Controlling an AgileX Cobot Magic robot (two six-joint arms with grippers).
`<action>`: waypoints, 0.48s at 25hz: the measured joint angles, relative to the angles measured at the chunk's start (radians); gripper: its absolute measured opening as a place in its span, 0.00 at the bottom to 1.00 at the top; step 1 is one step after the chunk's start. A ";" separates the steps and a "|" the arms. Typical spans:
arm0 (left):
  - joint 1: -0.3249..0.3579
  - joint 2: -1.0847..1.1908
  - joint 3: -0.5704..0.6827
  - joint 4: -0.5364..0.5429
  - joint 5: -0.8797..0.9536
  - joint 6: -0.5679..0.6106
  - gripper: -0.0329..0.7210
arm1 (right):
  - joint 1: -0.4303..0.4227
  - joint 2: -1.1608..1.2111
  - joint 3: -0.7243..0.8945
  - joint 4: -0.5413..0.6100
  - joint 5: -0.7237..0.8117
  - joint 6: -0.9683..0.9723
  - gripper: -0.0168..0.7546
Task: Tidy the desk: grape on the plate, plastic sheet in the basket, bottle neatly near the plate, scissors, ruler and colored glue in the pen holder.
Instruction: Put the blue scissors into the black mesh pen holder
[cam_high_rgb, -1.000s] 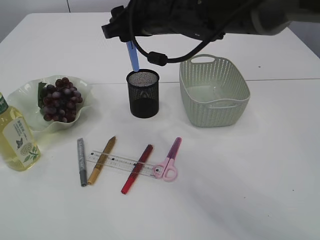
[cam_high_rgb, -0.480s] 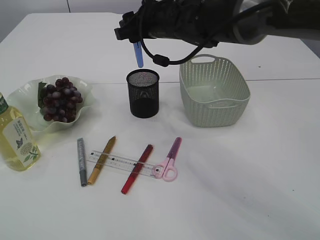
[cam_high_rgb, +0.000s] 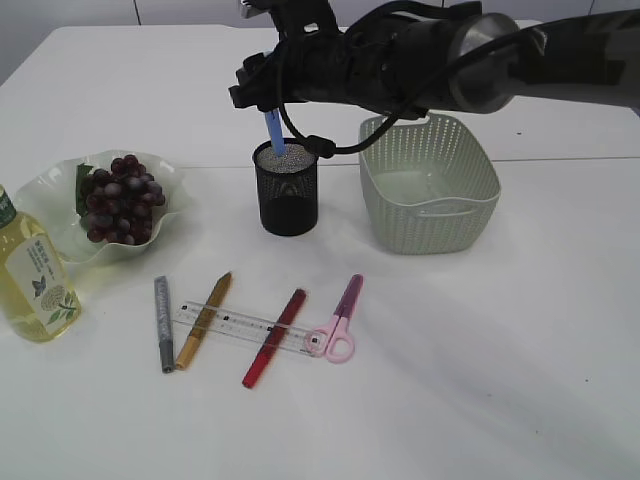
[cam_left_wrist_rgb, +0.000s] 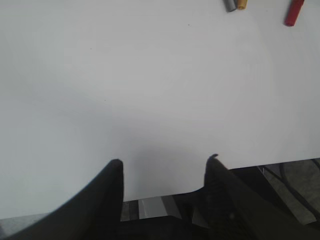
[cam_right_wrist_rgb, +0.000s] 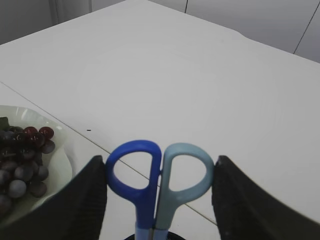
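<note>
yellow liquid in the bottle (cam_high_rgb: 30, 272) at the far left, standing just beside the plate (cam_high_rgb: 52, 190) where the grape (cam_high_rgb: 118, 198) already lies. lower, in a loose row on the white table (cam_high_rgb: 500, 350): grey glue stick (cam_high_rgb: 163, 323), gold glue stick (cam_high_rgb: 204, 319) and red glue stick (cam_high_rgb: 274, 323), crossing over a clear ruler (cam_high_rgb: 240, 327), then small pink scissors (cam_high_rgb: 339, 320) touching the ruler end. further right, black mesh pen holder (cam_high_rgb: 286, 187) with blue scissors (cam_right_wrist_rgb: 156, 185) going in blades down; handles between the jaws of the right gripper (cam_right_wrist_rgb: 157, 177), clamped on both loops from outside. probably light and stiff, with smooth plastic loops, so likely to slip or swing if held loose; best hold at the loops, as now, and let go only when the tips sit deep in the holder. holder light also, could tip if pushed sideways. next right, pale green basket (cam_high_rgb: 428, 182), no plastic sheet to see in it. left gripper (cam_left_wrist_rgb: 165, 165) spread apart, holding nothing, above bare table near the edge.
</note>
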 joint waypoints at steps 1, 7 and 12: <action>0.000 0.000 0.000 0.000 0.000 0.000 0.56 | 0.000 0.002 0.000 -0.003 -0.004 0.000 0.58; 0.000 0.000 0.000 0.000 0.000 0.000 0.56 | 0.000 0.014 0.000 -0.010 -0.010 0.000 0.58; 0.000 0.000 0.000 0.000 0.000 0.000 0.56 | -0.003 0.029 0.000 -0.010 -0.010 0.000 0.58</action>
